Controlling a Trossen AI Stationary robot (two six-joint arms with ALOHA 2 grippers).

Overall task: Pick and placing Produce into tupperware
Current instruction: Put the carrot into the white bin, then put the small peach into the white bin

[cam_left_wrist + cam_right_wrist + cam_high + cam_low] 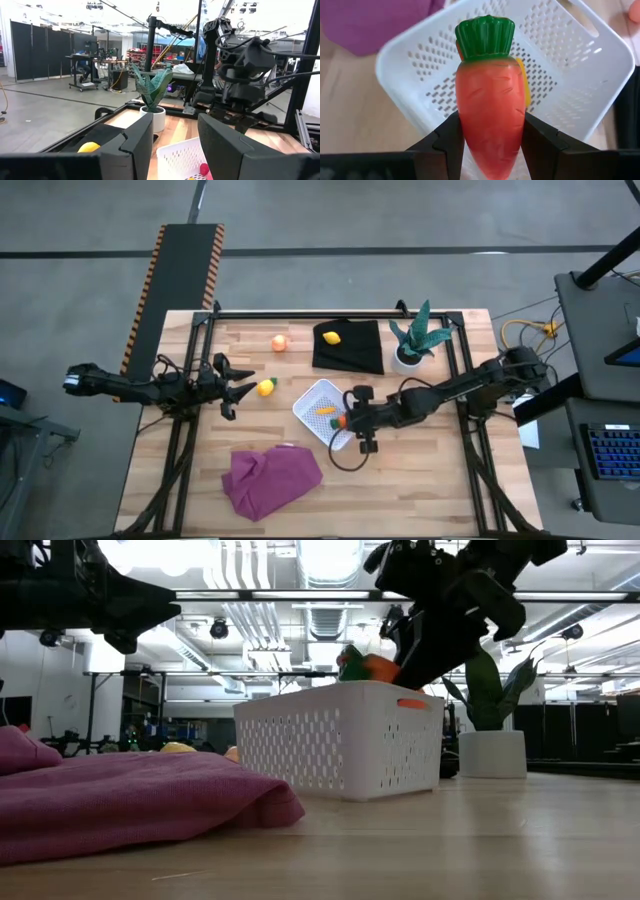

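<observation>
one left gripper [243, 388] hovers with fingers apart and empty, just beside one yellow fruit with a green top; one lemon [331, 337] lies on the black cloth [360, 352]. one peach ball [279, 343] sits apart. one right gripper [347, 417] is clamped on one carrot [490, 105] above the one white tupperware [310, 396].

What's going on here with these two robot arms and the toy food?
The robot is packing toy produce into a white basket. The right tool holds a carrot just over the basket, which already has a yellow-orange piece inside. The left tool hangs open beside a green-topped yellow fruit on the table. A lemon lies on the black cloth, and a peach-coloured ball sits on the wood.
</observation>
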